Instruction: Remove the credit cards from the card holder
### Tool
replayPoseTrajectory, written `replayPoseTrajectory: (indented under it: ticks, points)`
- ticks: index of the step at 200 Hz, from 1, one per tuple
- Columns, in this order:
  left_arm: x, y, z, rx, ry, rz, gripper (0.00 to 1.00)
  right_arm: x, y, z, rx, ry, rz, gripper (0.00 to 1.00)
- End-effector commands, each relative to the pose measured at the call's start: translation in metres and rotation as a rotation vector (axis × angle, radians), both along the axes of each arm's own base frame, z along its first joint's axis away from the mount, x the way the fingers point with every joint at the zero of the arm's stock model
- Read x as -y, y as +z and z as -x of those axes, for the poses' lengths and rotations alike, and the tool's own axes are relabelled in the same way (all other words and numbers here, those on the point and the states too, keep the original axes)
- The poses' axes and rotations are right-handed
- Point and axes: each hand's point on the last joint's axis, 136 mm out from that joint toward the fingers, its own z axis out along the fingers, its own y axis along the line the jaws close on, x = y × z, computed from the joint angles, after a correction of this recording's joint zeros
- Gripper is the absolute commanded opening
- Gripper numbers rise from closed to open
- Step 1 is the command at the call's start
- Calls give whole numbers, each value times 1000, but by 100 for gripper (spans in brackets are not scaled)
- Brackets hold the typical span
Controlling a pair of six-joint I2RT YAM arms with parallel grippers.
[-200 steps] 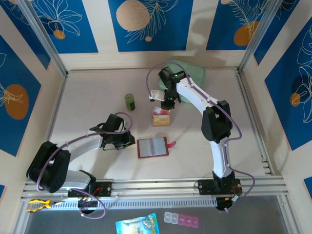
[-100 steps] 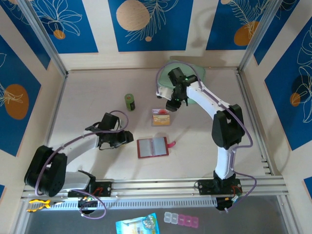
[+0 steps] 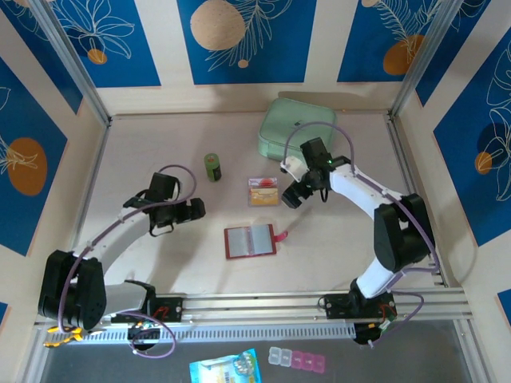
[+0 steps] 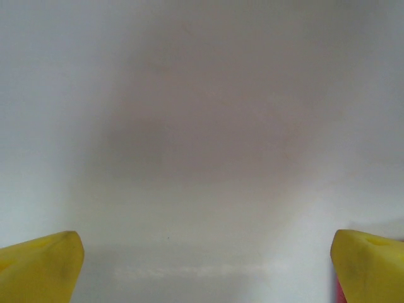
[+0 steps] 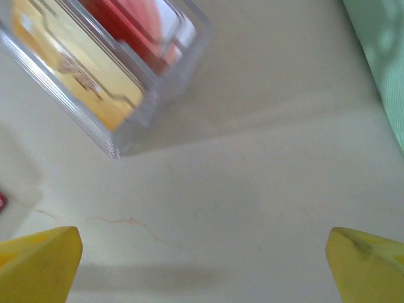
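Moved: both arms have pulled back, the right claw (image 3: 287, 198) going right, off the credit cards (image 3: 263, 191), and the left claw (image 3: 197, 210) going left, away from the card holder (image 3: 250, 241); both have spread wide.
Worktop (image 3: 160, 144): pale, carries everything.
Mint-green case (image 3: 297, 128): far side, mostly uncovered.
Claws: both stand wide open with nothing between the yellow tips.
Card holder: lies open and flat near the middle, long axis left-right, snap tab pointing right.
Credit cards: stacked just beyond the holder, long axis left-right, inside a clear plastic surround (image 5: 158, 95); how many there are is hard to make out, and the right wrist view cuts them off.
Green can (image 3: 212, 167): upright, left of the cards.
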Motion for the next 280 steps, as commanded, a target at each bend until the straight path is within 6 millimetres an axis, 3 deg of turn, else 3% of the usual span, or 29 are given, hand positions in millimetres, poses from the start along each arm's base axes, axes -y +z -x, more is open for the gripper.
replayPoseTrajectory:
  ticks: [1,57,138,166,189,225,280]
  points:
    - [-35,19,-19,108,12,-205,100,17,13,-20,127,-198,-113,99]
    - [-82,45,-51,342,112,-418,100,81,-4,-26,270,-494,-253,99]
    - [-104,35,-93,597,127,-393,100,106,23,-50,533,-611,-421,99]
    - [-111,31,-99,684,146,-344,99,123,17,-52,565,-670,-465,99]
    - [-108,28,-105,718,132,-276,99,130,11,-51,563,-692,-497,99]
    - [-92,28,-106,742,36,-235,100,119,6,-49,575,-624,-500,99]
    - [-77,28,-103,801,-42,-217,100,119,6,-49,571,-625,-500,99]
